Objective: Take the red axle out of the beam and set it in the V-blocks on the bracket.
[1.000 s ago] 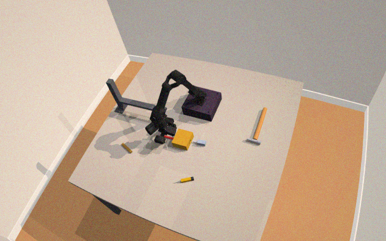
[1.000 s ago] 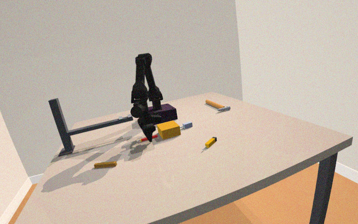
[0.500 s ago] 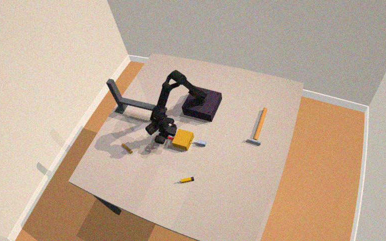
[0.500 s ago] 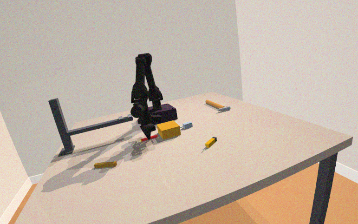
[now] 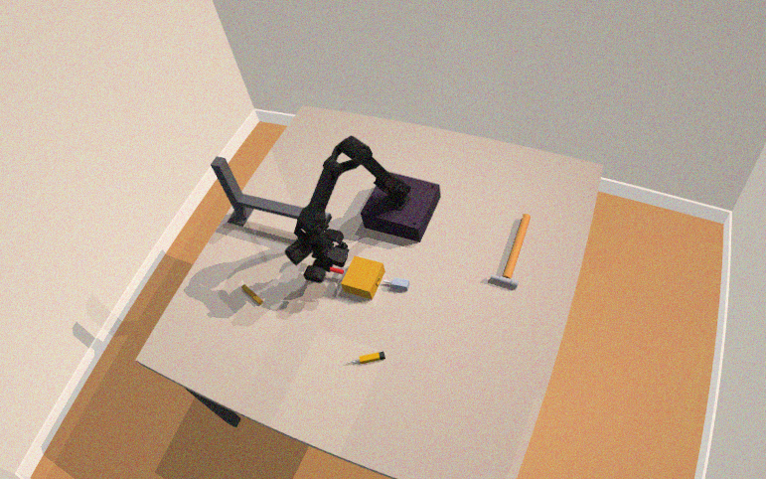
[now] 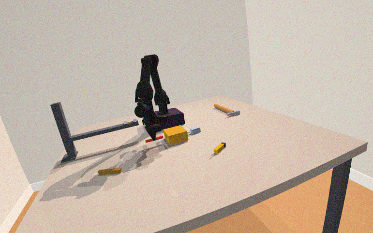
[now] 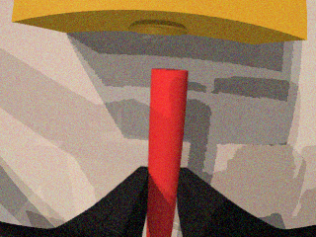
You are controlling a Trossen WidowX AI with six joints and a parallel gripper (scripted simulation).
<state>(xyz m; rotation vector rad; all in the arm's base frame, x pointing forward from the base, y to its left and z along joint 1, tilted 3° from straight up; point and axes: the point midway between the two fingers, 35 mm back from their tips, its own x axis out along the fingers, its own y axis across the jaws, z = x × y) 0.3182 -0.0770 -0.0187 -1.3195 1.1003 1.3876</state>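
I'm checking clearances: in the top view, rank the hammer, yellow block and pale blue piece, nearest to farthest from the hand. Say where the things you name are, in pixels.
1. Yellow block (image 5: 363,277) (image 6: 175,135) (image 7: 158,9), closest to the hand (image 5: 326,265) (image 6: 154,138) (image 7: 162,176).
2. Pale blue piece (image 5: 399,284) (image 6: 195,130), beyond the block.
3. Hammer (image 5: 517,246) (image 6: 224,109), toward picture right.
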